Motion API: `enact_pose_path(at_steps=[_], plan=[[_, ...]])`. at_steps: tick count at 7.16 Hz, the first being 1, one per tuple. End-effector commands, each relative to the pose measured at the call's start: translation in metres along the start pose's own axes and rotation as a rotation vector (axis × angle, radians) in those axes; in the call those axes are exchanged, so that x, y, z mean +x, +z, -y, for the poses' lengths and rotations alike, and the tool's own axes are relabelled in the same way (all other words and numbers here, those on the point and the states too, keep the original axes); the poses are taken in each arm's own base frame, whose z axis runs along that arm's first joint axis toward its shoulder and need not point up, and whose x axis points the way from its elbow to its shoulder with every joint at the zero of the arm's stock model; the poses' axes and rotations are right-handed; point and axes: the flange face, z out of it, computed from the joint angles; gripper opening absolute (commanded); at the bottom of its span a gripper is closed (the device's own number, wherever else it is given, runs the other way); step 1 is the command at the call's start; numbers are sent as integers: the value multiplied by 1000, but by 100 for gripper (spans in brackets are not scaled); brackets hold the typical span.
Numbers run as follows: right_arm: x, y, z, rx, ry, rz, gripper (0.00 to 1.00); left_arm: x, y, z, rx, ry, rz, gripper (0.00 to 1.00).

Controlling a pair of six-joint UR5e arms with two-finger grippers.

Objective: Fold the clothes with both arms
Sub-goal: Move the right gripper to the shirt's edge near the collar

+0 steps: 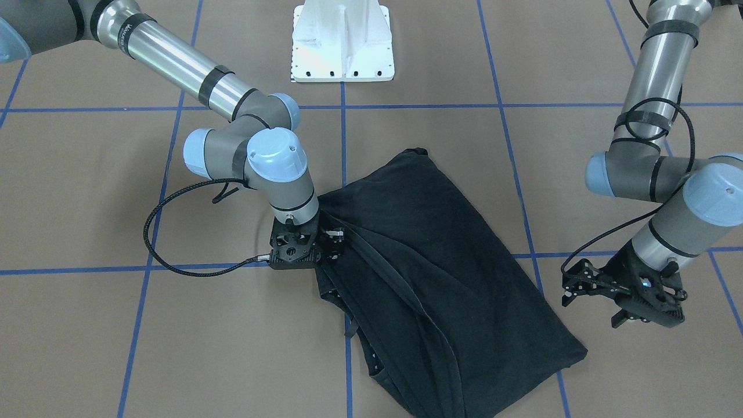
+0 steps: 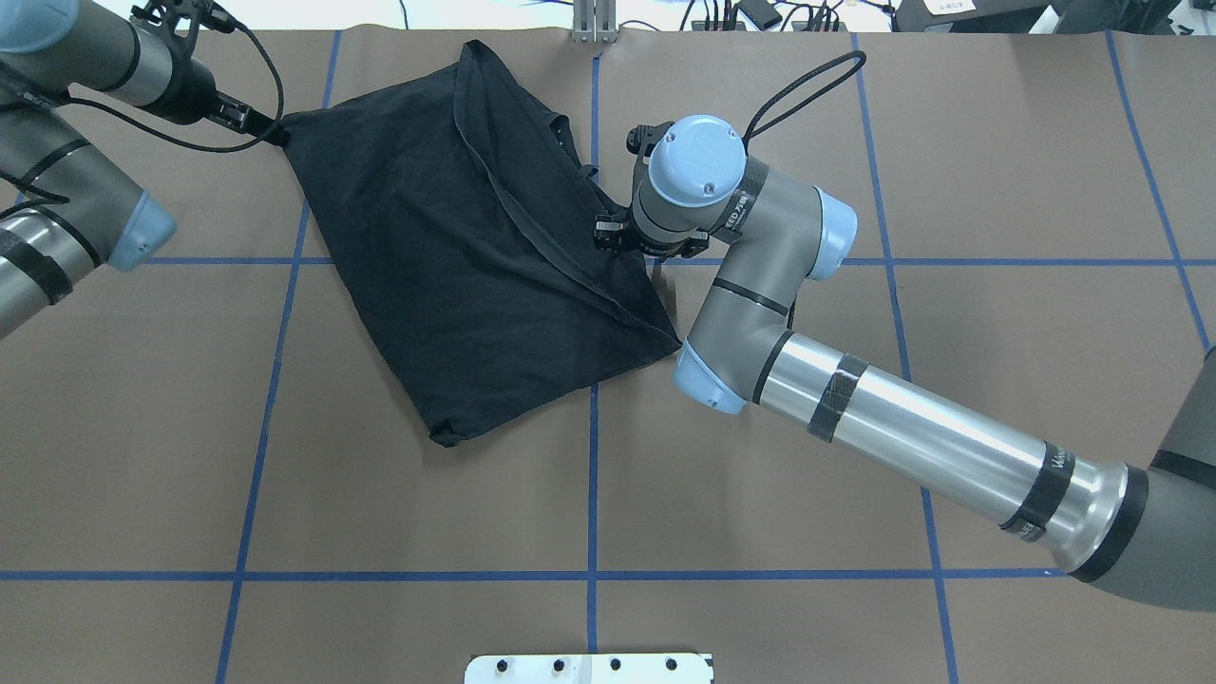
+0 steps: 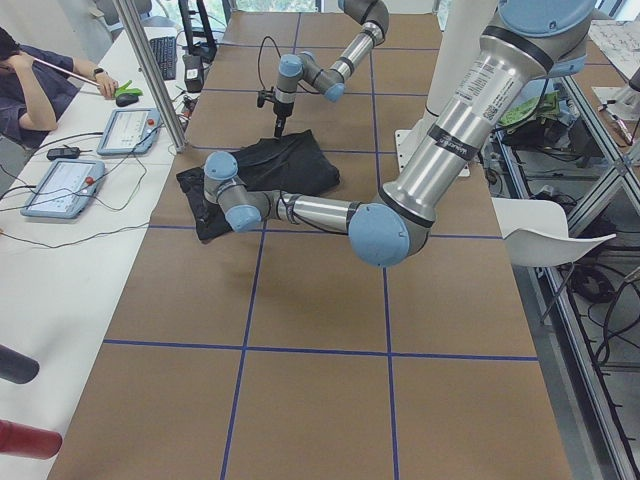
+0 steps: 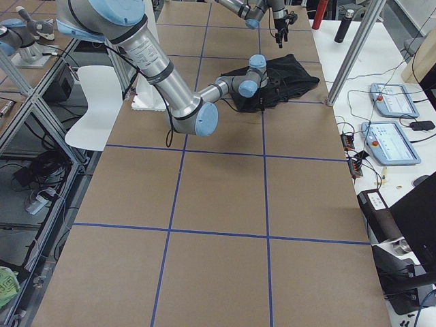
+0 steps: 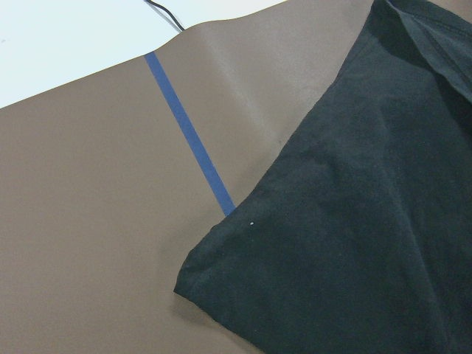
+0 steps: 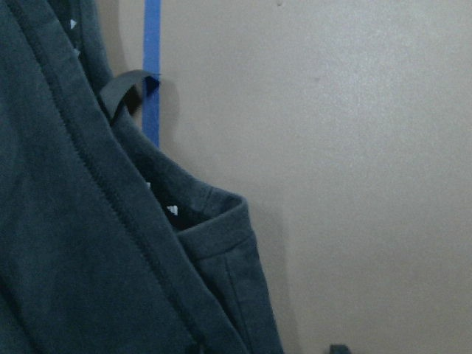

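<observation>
A brown table (image 2: 427, 513) crossed by blue tape lines (image 2: 591, 475) carries the scene, with two silver-grey robot arms reaching over it. The right arm (image 2: 902, 427) stretches less far, its wrist bent straight down. The left arm (image 2: 57, 218) reaches out to the shirt's far left corner. The black T-shirt (image 2: 456, 256) lies on the far half of the table, slightly to the robot's left. It is already doubled into a slanted oblong with the plain side up, so the fold seems partly done and another fold is probably coming. The right gripper (image 1: 299, 255) sits low at the shirt's right-hand edge, on or just over the layered hems. Its jaws are still partly open, not yet clenched on the cloth. The left gripper (image 1: 574, 284) hangs clear beside the shirt's far left corner (image 5: 192, 269) and holds nothing; its jaws are wide open. The next move likely calls for the right gripper to pinch the edge briefly, then let go. The print is hidden, apart from white specks inside an opening (image 6: 171, 210), and a small grey loop (image 6: 122, 87) of unclear purpose pokes out.
</observation>
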Motion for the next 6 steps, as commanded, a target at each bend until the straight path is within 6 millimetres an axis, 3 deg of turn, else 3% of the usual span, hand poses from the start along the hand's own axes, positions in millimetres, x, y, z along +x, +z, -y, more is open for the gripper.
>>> enact_pose_path(at_steps=[1, 3, 5, 6], plan=[[-2, 1, -2, 6, -5, -4, 56, 0, 1, -1, -2, -1, 0, 100], [-3, 1, -2, 6, -8, -3, 40, -2, 2, -2, -4, -2, 3, 100], [-7, -1, -2, 7, -13, 2, 17, -2, 3, -4, -6, -2, 3, 100], [-9, -2, -2, 8, -14, 4, 0, -3, 3, -5, -7, -2, 3, 100]])
